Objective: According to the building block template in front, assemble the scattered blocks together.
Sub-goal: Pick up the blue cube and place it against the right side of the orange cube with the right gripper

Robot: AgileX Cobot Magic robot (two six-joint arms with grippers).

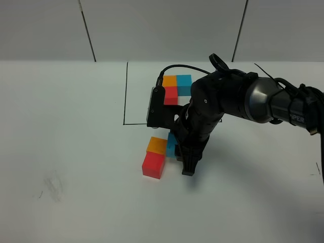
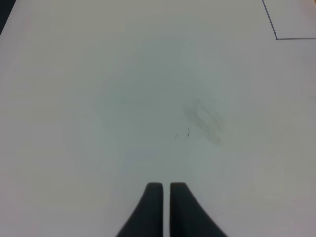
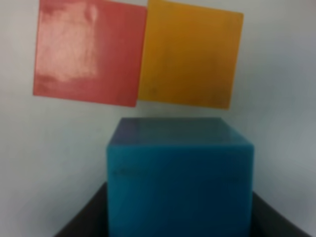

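Exterior high view: the right arm (image 1: 238,98) is reaching in from the right and pointing downward over the white surface (image 1: 66,152). Its bulk is covering the right side of the drawn black rectangle (image 1: 125,91) and part of the building block template (image 1: 176,87), an orange, blue and red trio lying at the far side inside that frame. The right tool (image 1: 183,158) is standing just near of the frame, and it is hiding most of the light blue cube (image 1: 171,144), of which only a sliver is showing. The orange cube (image 1: 156,146) is sitting just left of the blue one, touching the red cube (image 1: 153,165) on its near side. Whether orange and blue are touching is hard to judge from here.

Right wrist view: the light blue cube (image 3: 180,177) is filling the lower part of the picture, blurred, with the dark tool edges pressing against both of its sides, so the right tool is gripping it at a middling width. The fingertips themselves are cut off. Beyond it the red cube (image 3: 89,52) and orange cube (image 3: 190,57) are lying side by side, a thin strip of surface separating them from the blue one.

Left wrist view: the left tool (image 2: 166,210) is hanging over bare surface with its tips pressed together, holding nothing. A faint grey smudge (image 2: 205,121) and one corner of the drawn rectangle (image 2: 276,37) are showing. This tool is outside the exterior view.
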